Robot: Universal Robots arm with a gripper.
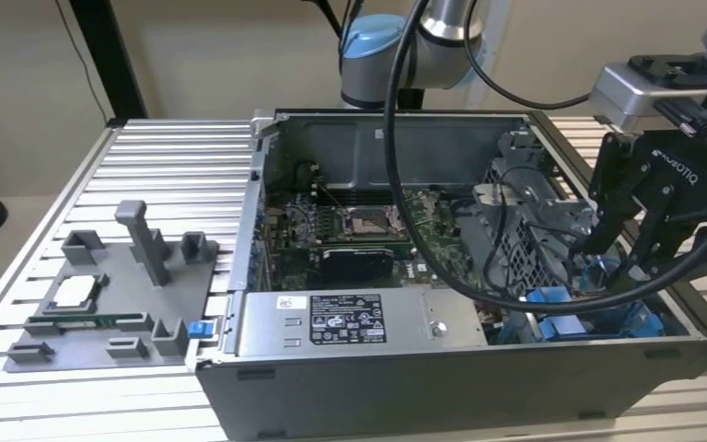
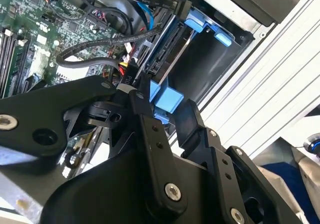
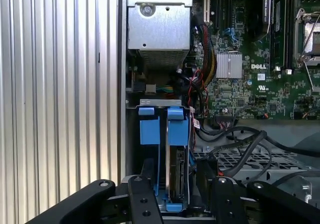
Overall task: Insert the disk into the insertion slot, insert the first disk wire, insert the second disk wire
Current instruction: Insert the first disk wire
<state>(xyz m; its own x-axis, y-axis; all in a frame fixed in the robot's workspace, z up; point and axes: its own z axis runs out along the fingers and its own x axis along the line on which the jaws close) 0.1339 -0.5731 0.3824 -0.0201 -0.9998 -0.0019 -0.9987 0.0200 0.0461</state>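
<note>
The disk (image 3: 176, 156) stands on edge in its bright blue frame (image 3: 178, 129), sunk into the insertion slot (image 3: 160, 103), a grey metal bay at the case's front corner on the exterior view's right. My gripper (image 3: 175, 176) straddles the disk from above, one black finger (image 3: 146, 184) on each side of the frame. In the second wrist view the gripper (image 2: 167, 107) has the blue frame (image 2: 162, 97) between its open fingertips, over the dark bay (image 2: 210, 64). The exterior view has the gripper (image 1: 618, 262) low inside the case, above blue parts (image 1: 556, 308). Loose black wires (image 2: 100, 52) lie beside the slot.
The grey labelled power-supply box (image 1: 329, 322) sits along the case's front wall. The motherboard (image 1: 353, 230) lies behind it. Black cables (image 3: 240, 139) cross a perforated grey cage (image 3: 235, 159) next to the bay. A grey fixture (image 1: 108, 295) stands on the ribbed table (image 1: 34, 230).
</note>
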